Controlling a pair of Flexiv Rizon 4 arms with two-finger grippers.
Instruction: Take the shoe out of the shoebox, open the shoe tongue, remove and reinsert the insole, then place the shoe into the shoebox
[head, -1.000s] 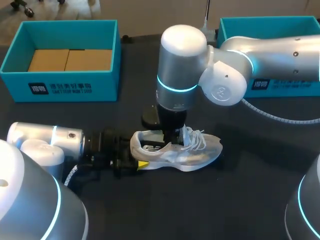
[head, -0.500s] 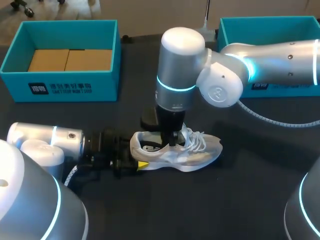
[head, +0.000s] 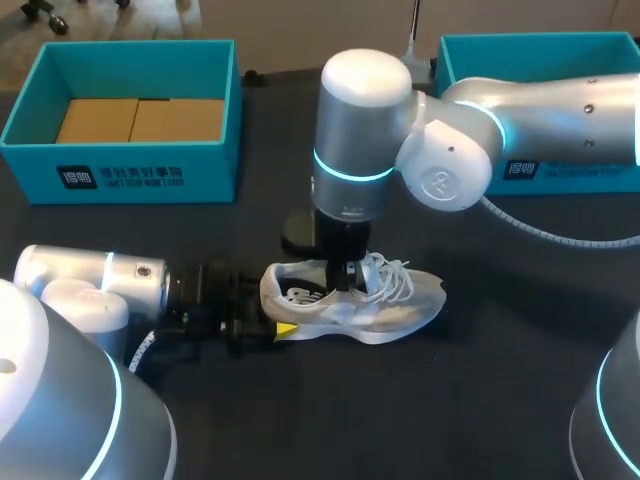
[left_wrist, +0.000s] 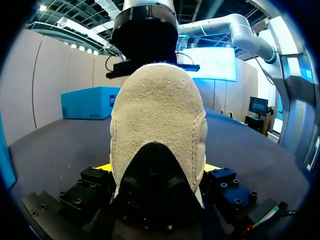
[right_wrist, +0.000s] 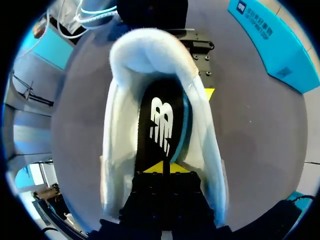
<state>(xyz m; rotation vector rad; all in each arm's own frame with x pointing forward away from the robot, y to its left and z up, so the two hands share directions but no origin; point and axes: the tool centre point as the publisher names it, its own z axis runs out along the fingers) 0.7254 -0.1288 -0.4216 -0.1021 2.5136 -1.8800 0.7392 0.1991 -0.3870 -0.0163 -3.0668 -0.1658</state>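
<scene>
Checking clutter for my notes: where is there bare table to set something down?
Bare table lies in front of the white sneaker and to its right, short of the right teal box. Crowded: the sneaker, with the left claw at its heel and the right claw in its opening.

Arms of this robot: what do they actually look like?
Both the left arm and the right arm are thick silver-grey tubes with rounded white joint caps and glowing cyan rings. Each ends in black, bolted hardware with yellow fingertips. A grey ribbed cable trails from the right arm.
</scene>
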